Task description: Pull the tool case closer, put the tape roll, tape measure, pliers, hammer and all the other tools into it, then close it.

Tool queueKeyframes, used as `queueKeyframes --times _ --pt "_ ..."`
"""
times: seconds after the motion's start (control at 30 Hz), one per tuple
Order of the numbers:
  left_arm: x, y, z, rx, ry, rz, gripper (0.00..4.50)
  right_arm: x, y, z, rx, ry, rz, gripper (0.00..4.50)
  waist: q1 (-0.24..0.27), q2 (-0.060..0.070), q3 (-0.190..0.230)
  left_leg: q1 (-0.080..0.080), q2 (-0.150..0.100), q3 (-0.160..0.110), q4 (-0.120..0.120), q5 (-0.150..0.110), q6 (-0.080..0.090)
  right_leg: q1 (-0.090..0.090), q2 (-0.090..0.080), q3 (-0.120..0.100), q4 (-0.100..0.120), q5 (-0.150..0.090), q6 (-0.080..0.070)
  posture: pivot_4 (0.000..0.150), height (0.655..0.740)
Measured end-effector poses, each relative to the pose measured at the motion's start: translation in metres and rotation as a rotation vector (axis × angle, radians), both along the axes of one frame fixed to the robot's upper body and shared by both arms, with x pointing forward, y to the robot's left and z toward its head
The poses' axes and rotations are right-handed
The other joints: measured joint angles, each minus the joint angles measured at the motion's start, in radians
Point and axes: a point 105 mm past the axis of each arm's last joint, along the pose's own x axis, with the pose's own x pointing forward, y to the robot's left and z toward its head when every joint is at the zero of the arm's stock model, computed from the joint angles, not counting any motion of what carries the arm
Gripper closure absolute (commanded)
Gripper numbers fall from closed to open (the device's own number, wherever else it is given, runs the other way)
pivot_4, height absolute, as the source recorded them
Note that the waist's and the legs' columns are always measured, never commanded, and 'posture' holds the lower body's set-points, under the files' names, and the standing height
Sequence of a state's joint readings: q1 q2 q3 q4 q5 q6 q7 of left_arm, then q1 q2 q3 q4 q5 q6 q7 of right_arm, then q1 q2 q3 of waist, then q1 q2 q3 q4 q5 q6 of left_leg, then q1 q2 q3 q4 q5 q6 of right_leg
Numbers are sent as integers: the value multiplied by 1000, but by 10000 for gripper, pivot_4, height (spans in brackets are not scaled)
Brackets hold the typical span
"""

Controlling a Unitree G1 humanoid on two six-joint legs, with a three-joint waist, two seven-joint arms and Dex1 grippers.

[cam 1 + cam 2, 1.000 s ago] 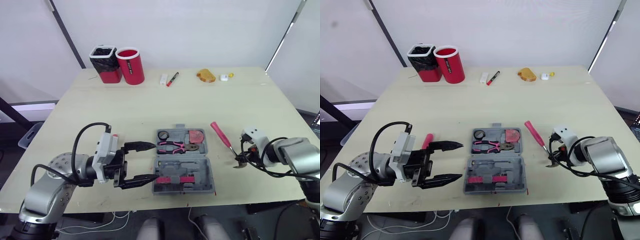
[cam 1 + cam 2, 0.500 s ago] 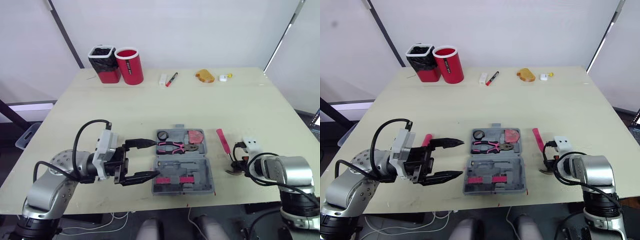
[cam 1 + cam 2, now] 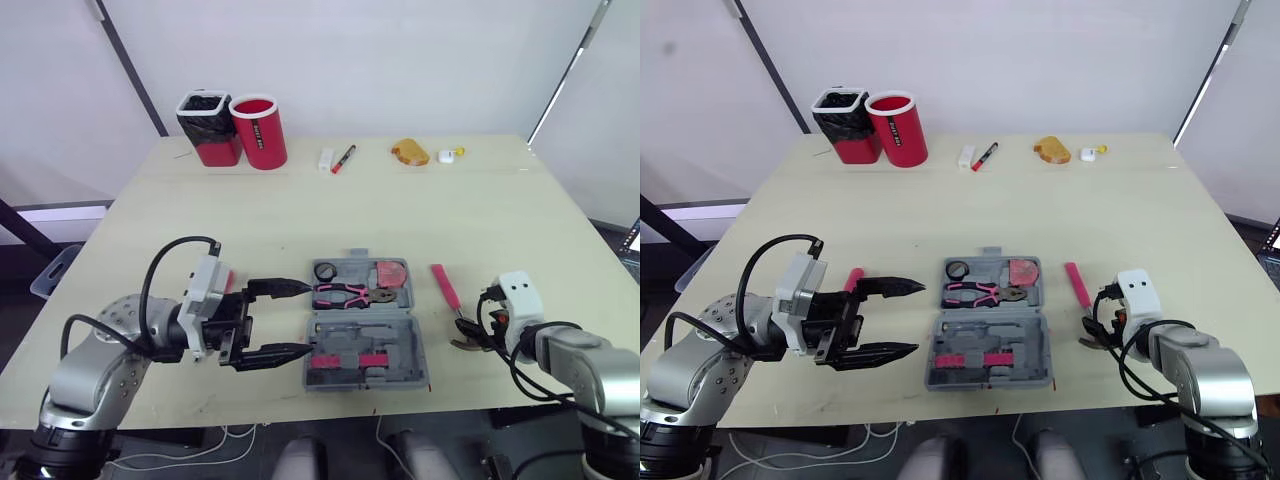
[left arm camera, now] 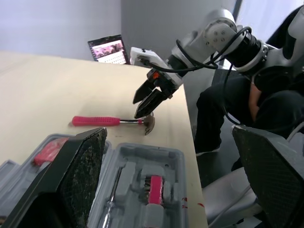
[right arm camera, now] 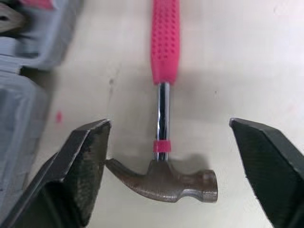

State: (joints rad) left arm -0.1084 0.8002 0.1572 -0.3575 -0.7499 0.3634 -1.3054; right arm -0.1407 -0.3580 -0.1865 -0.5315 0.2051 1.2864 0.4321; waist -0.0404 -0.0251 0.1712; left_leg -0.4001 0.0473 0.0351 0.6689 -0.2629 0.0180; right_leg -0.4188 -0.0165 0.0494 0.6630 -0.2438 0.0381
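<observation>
Most of the packing looks done, and you're down to the stragglers. Starting on the left, your left gripper [image 3: 918, 318] hovers just off the case's left edge, jaws spread wide with nothing in them. Tucked behind it on the table [image 3: 300, 210] lies a pink-handled tool [image 3: 854, 279]. It's partly hidden, so I can't tell what kind, but that one has to go in.

Centre stage, the tool case [image 3: 365, 322] sits open and flat near the front edge, so I'd judge the pull-in finished. Inside, the tape roll [image 3: 327, 271], the pliers [image 3: 345, 293] and what I take for the red tape measure [image 3: 392, 273] fill the far half. The near half holds pink-banded small tools [image 3: 345, 359].

Right of the case and apart from it, the hammer [image 5: 163, 102] lies on the table, head toward the near edge. Your right gripper [image 5: 168, 122] is poised over that head, fingers wide on either side, gripping nothing.

Left to do: hammer in, pink tool in, lid shut.

Count, left to right: one loose pink-handled tool, one case, one tape roll, one pair of pliers, one tape measure, one hammer. You have two grippers, both empty. Along the far edge stand two red canisters [image 3: 258, 132] and one marker [image 3: 344, 158].
</observation>
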Motion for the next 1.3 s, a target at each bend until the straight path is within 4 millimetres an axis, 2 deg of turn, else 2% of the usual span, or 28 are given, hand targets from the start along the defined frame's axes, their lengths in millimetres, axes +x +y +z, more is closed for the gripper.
queueKeyframes --times 0.17,0.43,0.5,0.53,0.57,0.6,0.7,0.77,0.8,1.1,1.2,1.3 --pt "2 0 1 -2 -3 -2 0 0 11 -7 61 -128 43 1619 0 0 0 0 0 1 0 0 0 0 0 1 0 0 0 1500 7400" --pt "-2 2 1 25 16 -39 0 9 -1 -42 47 -152 -14 1619 1 0 0 0 0 1 0 0 0 0 0 1 0 0 0 1500 7400" --pt "-3 2 2 24 21 -46 0 11 -1 -43 42 -173 -4 6597 1 0 0 0 0 1 0 0 0 0 0 1 0 0 0 1500 7400" --pt "-3 2 2 23 21 -50 0 12 -2 -45 34 -185 -4 10517 1 0 0 1 0 1 0 0 0 0 0 1 0 0 0 1500 7400" --pt "-3 2 2 22 22 -52 0 13 -4 -45 25 -191 -8 15229 1 0 0 1 0 1 0 0 0 0 0 1 0 0 0 1500 7400" --pt "-3 2 2 22 21 -55 0 14 -7 -46 19 -197 -10 23845 1 0 0 1 0 1 0 0 0 0 0 1 0 0 0 1500 7400" --pt "-3 1 4 22 13 -58 0 14 -3 -47 24 -200 4 33686 1 0 0 1 0 1 0 0 0 0 0 1 0 0 0 1500 7400" --pt "-2 1 5 22 9 -58 0 15 1 -48 25 -205 18 42292 1 0 0 1 0 1 0 0 0 1 0 1 0 0 0 1500 7400" --pt "-2 1 5 23 9 -56 0 16 2 -48 21 -213 22 43773 2 0 0 1 0 1 0 0 0 1 0 1 0 0 0 1500 7400" --pt "-1 2 3 34 7 -47 0 16 0 -49 20 -245 3 43773 3 -1 -1 2 0 1 1 0 0 2 -1 1 0 0 0 1500 7400" --pt "0 3 3 34 8 -43 0 12 -7 -47 -8 -249 22 43773 8 0 0 2 0 2 1 0 0 2 -1 1 0 0 0 1500 7400" --pt "-1 5 1 32 6 -41 0 8 -16 -33 -60 -266 116 43773 6 2 1 2 0 2 1 0 0 1 -1 2 0 0 0 1500 7400"
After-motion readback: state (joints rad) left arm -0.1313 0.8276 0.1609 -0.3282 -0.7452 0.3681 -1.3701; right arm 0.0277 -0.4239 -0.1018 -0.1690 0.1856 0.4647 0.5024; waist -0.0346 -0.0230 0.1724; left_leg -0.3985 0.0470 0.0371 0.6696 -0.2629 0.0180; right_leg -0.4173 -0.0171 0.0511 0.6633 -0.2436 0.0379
